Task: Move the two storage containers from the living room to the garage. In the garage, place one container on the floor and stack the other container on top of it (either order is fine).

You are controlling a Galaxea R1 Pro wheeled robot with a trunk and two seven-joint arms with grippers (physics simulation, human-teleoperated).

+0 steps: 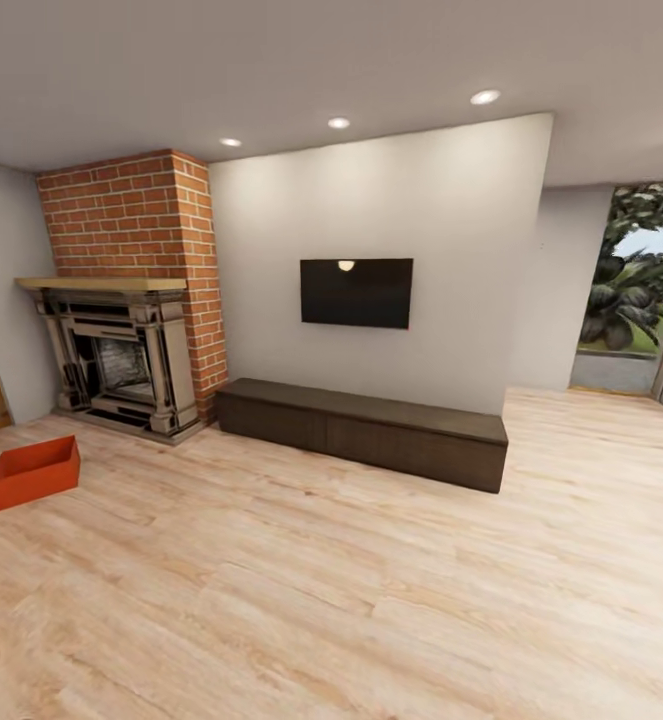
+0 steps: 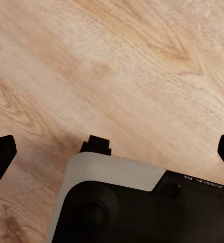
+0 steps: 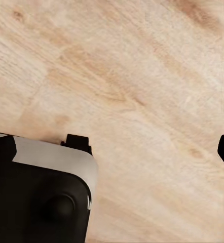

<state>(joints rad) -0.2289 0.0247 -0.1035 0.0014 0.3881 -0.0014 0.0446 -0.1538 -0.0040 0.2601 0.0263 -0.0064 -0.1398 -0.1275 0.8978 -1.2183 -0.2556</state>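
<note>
I see one orange-red storage container [image 1: 34, 472] on the light wood-plank floor [image 1: 371, 600] of the living room, well ahead of both arms and off to my left, near the red-brick fireplace [image 1: 131, 300]. A dark low cabinet [image 1: 361, 430] runs under the wall-mounted TV [image 1: 356, 292]. My left gripper [image 2: 114, 147] hangs spread wide over bare planks, holding nothing. My right gripper [image 3: 117, 147] hangs likewise, fingers wide apart and empty.
</note>
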